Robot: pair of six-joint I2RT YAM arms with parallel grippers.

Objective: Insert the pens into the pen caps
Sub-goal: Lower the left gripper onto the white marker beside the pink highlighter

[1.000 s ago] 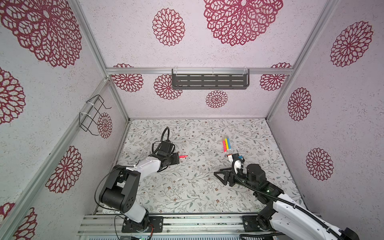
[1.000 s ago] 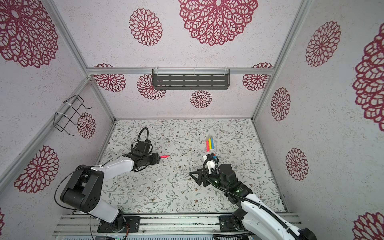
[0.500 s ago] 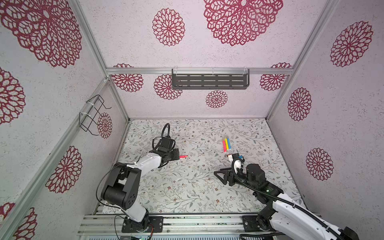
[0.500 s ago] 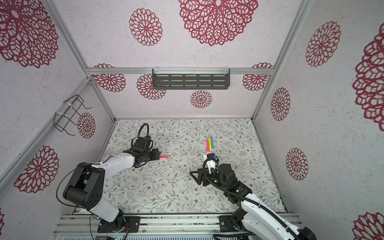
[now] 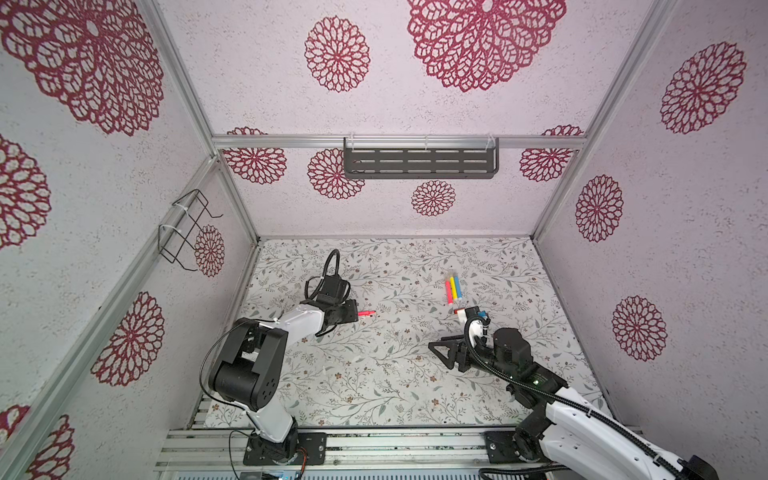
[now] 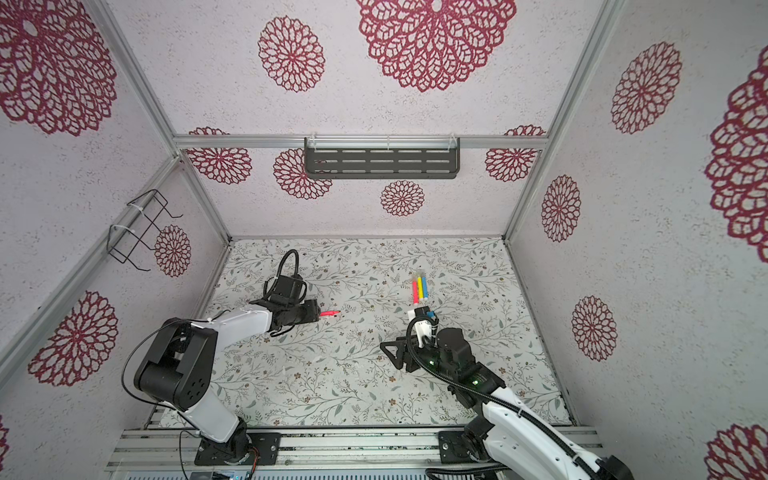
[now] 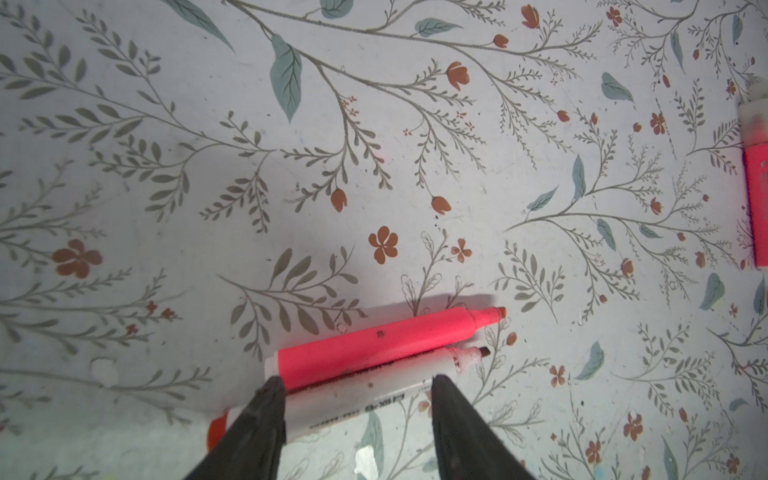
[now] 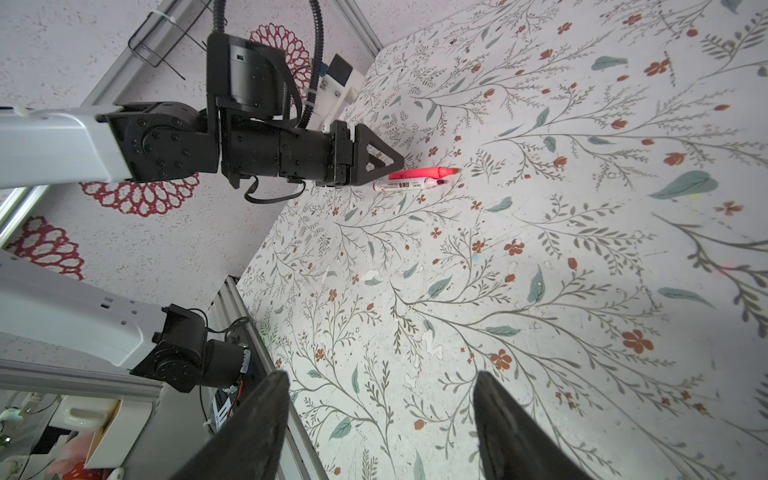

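Findings, largest item first.

The tabletop (image 5: 374, 395) carries two groups of pens. The left gripper (image 5: 355, 312) sits left of centre in both top views, low over the surface. In the left wrist view its fingers (image 7: 266, 419) stand parted at the bottom centre of the frame and clamp nothing. The right gripper (image 5: 441, 355) sits lower right of centre, and its fingers (image 8: 257, 424) are spread wide with only bare tabletop between them.

A row of three pens (image 5: 453, 289), pink, yellow and blue, lies side by side right of centre. It is well apart from the left gripper and above the right one in the frame.

The pair that matters lies at the left fingertips. A white pen (image 7: 361, 401) passes under both fingers, and a pink pen (image 7: 386, 347) lies just beyond it, alongside and touching. Both are uncapped, with their tips toward the right of the frame.

Critical relation: the white pen's long axis runs nearly along the line joining the two fingertips, not across it, and it overshoots both fingers. We judge that closing here would not pinch the barrel, so the wrist needs turning, or the approach shifting, first. The left arm is plainly the nearer one.

We cannot tell loose caps from the pale marks on the tabletop.
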